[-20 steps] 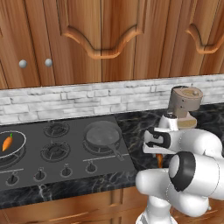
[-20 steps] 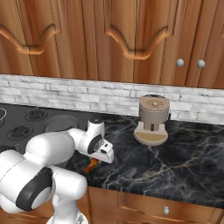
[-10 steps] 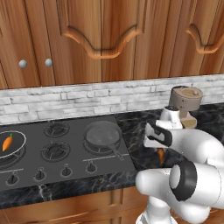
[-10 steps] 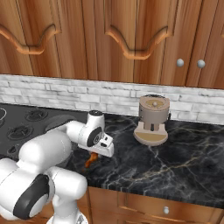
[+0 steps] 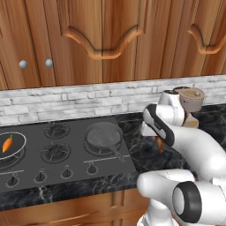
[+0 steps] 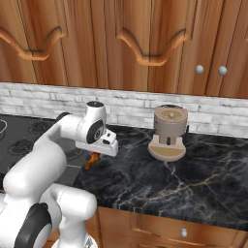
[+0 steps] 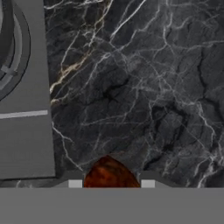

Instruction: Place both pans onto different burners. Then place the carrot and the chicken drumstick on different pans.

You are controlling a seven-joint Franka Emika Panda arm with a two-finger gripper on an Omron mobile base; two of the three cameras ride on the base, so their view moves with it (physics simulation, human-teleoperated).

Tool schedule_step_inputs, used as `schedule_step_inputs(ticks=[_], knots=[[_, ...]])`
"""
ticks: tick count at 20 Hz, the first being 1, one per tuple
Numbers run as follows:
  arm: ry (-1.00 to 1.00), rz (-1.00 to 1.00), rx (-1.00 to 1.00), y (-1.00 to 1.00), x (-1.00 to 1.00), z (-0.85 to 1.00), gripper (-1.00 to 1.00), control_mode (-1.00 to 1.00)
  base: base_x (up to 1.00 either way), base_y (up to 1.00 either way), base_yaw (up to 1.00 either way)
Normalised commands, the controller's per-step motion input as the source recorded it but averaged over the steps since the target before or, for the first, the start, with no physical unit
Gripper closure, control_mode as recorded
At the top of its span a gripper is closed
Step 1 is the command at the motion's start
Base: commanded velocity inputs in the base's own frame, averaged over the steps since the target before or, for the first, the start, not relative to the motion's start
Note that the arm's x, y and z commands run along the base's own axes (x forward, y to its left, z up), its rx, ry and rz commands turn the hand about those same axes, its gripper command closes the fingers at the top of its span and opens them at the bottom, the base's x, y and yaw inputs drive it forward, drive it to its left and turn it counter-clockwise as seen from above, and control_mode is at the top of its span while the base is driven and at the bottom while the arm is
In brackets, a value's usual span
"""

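your stovetop (image 5: 26, 176) sits left of the black marble counter (image 6: 193, 179), and both pans are already on burners: the plain dark grey pan (image 5: 103, 134) on the right-hand burner nearest the arm, the silver-rimmed pan (image 5: 17, 143) at the far left with the carrot (image 5: 7, 144) lying in it. so the grey one is your target and it's empty. your gripper (image 6: 95, 154) hangs over the counter just right of the stovetop edge, fingers pinching the chicken drumstick (image 6: 91, 160), which dangles below them, brown and glossy, clear of the marble. in the hand view the drumstick (image 7: 110, 174) bulges up between the two tips, so the hold looks real but shallow. that's your risk, i'd say: a slick, tapered piece held near one end could slip out on the swing left and land on the counter or stovetop. carry it too low and it could clip the pan's handle, which juts toward you, and shove the pan off its burner.
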Motion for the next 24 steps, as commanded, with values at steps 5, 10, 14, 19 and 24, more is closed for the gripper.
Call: schedule_step_inputs(ticks=[5, 10, 14, 19, 24], knots=[[0.00, 0.24, 0.02, 0.47, 0.35, 0.32, 1.00, -1.00, 0.00, 0.00, 0.00], [0.06, 0.26, 0.08, 0.35, 0.52, 0.32, 1.00, -1.00, 0.00, 0.00, 0.00], [0.01, 0.26, 0.01, 0.46, 0.22, -0.02, 1.00, -1.00, 0.00, 0.00, 0.00], [-0.02, 0.25, 0.00, 0.54, 0.05, -0.17, 1.00, -1.00, 0.00, 0.00, 0.00], [-0.04, 0.19, -0.01, 0.48, 0.17, -0.14, 1.00, -1.00, 0.00, 0.00, 0.00]])
